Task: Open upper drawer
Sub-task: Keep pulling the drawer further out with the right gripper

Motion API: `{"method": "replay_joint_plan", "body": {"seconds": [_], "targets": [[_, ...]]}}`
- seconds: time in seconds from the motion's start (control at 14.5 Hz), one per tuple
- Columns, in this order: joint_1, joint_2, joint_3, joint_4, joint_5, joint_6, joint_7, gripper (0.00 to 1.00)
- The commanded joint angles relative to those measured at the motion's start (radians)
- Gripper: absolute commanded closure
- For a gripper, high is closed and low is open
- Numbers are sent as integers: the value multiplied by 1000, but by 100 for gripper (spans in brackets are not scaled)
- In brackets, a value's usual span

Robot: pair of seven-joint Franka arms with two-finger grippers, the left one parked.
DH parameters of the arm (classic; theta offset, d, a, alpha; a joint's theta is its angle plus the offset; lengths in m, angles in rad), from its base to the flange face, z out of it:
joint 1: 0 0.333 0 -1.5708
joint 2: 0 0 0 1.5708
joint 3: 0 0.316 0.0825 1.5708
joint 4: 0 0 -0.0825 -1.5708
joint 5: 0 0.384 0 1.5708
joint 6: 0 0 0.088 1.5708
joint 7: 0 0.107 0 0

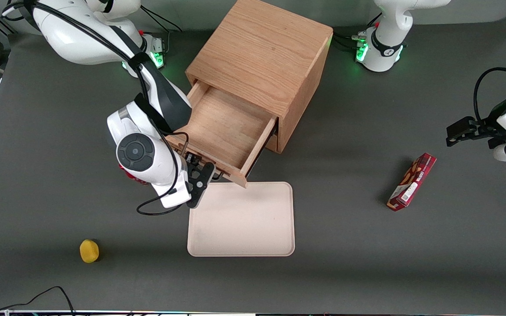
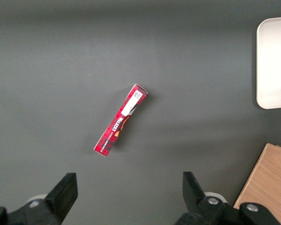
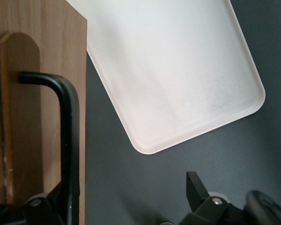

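The upper drawer (image 1: 226,127) stands pulled well out of the oak cabinet (image 1: 262,52), and its wooden inside shows bare. My right gripper (image 1: 200,173) is at the drawer's front panel (image 3: 42,70), nearer the front camera than the drawer. It is open (image 3: 126,201). The thin black bar handle (image 3: 68,140) runs close beside one finger (image 3: 49,204), while the second fingertip (image 3: 195,187) stands well apart over the grey table. Nothing is clamped between them.
A cream tray (image 1: 242,219) lies flat on the table just in front of the open drawer, also in the wrist view as the tray (image 3: 178,70). A red snack box (image 1: 412,181) lies toward the parked arm's end. A small yellow object (image 1: 89,251) sits near the front edge.
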Motion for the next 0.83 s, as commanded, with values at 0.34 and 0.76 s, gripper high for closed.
{"method": "replay_joint_plan", "body": {"seconds": [0.34, 0.76], "targets": [[-21, 26, -1, 73, -29, -21, -45, 0], [-16, 26, -1, 96, -26, -35, -39, 0]]}}
